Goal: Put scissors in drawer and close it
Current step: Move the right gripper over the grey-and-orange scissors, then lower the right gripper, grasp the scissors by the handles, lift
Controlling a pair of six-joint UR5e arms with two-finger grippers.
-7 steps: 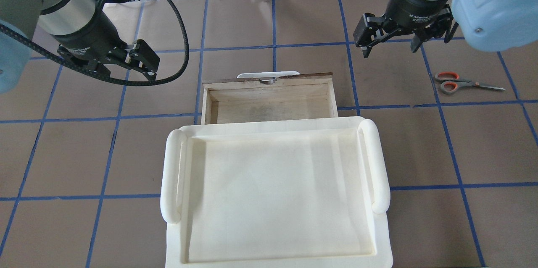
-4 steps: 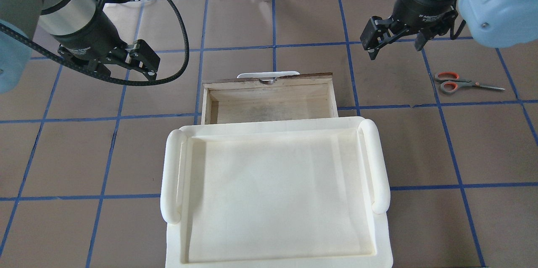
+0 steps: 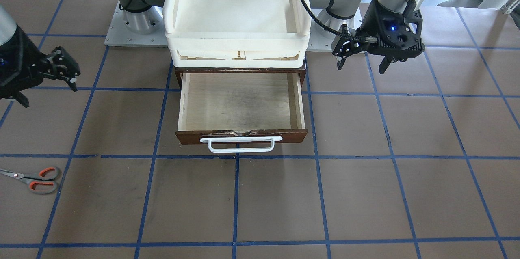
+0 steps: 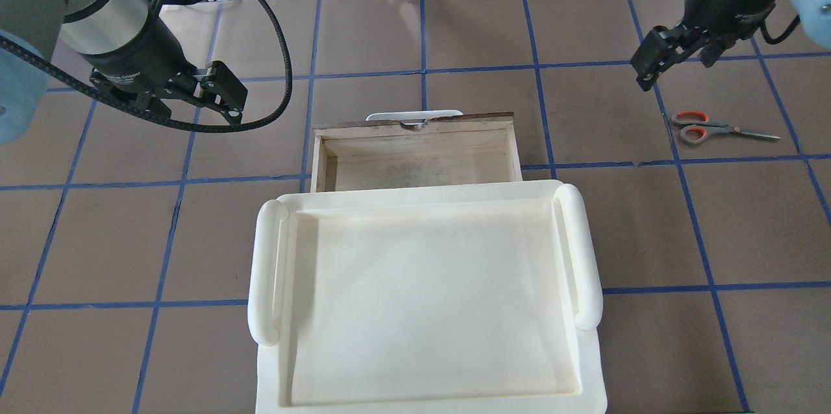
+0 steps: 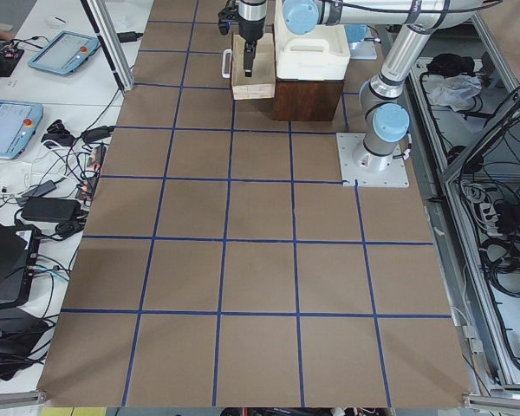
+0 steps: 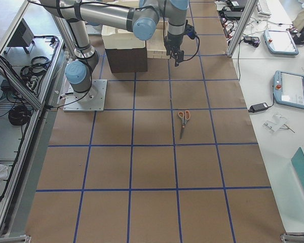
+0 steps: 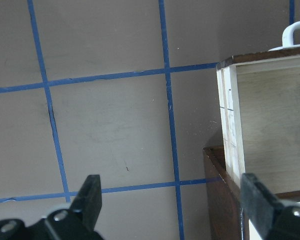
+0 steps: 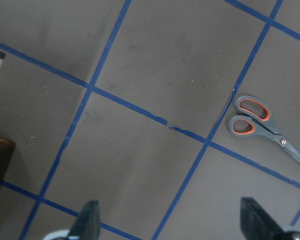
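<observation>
Two robot arms work at a table covered in brown paper and marked into squares with blue tape. The scissors, blades closed, lie flat on the table well to the robot's right of the drawer. Their grey, orange-lined loops face the drawer and the blades point away from it.

The drawer is pulled out and its pale plywood floor is bare. Its white bar handle faces away from the robot. Cream-white plastic trays are stacked on the cabinet above it.

The right end effector hangs above the table near the scissors, on their drawer side. Its jaws are spread wide and hold nothing. The left end effector hovers beside the drawer's other side, also wide and empty.

This looks like the reach for the scissors, so nothing of the task is done yet. Next, the right end effector likely needs to centre over the scissors. In its wrist view they sit off towards the right. It would then turn to span them and sink almost to the paper, since they lie thin and flat.

Around the table stand aluminium frame posts. White benches carry teach pendants and loose cables.
</observation>
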